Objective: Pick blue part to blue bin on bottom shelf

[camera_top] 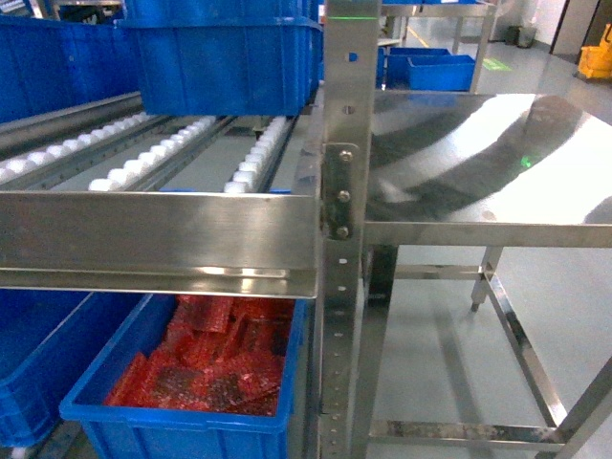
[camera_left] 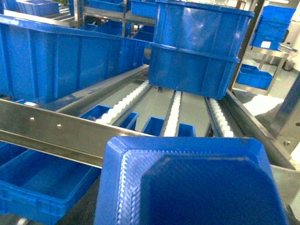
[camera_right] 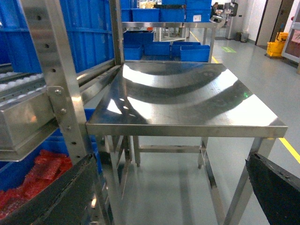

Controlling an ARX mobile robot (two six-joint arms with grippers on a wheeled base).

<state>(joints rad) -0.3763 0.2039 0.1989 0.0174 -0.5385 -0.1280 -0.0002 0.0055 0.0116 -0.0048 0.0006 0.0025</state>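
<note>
Head view is crossed by the flat riveted front rail of the shiny stainless-steel rack, with white roller tracks running back behind it to a tall blue plastic crate. A perforated steel upright marks the rack's right edge; beyond it a plain steel table is seen, with bare grey floor beneath its legs.

Under the rail, on the lower level, an open blue plastic bin is seen holding crumpled red bags; its back half is hidden by the rail. A second blue bin is cut off at the left edge.

No gripper is shown in the head view. In the left wrist view, a blue moulded plastic part with a ridged rim fills the foreground directly ahead of the camera, above the rail; the left fingers are hidden by it, so their grip cannot be judged. In the right wrist view, two dark right fingers are seen at the lower corners, spread wide apart, with nothing between them and the table ahead.
</note>
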